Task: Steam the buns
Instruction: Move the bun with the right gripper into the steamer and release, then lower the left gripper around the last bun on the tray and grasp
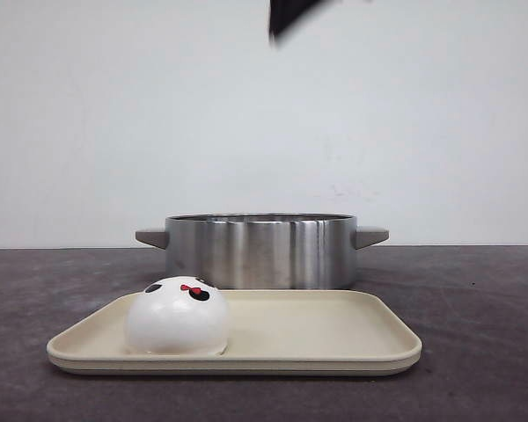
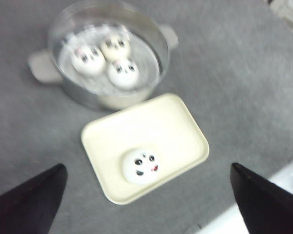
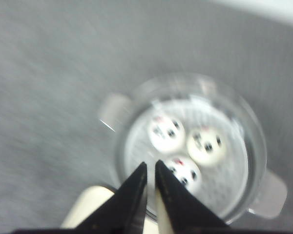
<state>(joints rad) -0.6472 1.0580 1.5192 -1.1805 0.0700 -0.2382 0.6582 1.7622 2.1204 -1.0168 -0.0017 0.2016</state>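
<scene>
Desk [image 1: 475, 352] first: dark grey, matte, with no writing on it. On it stands the steel pot [image 1: 260, 251], two side handles, bare of any brand mark that can be read. Just in front of it lies the cream tray [image 1: 334, 330], also unlabelled. Three of the buns [image 2: 107, 58] sit close together inside the pot; the fourth bun [image 1: 178, 315], the one with a red bow, rests on the tray's left part. It looks light, soft and glossy (likely slippery under a hard pinch), so I would take it low across its widest sides, gently, so the dome does not squirt out. The left tool [image 2: 146, 195] hangs high above the tray, spread wide and empty. The right tool [image 3: 151, 178] hovers over the pot, its tips nearly together with nothing between them.
</scene>
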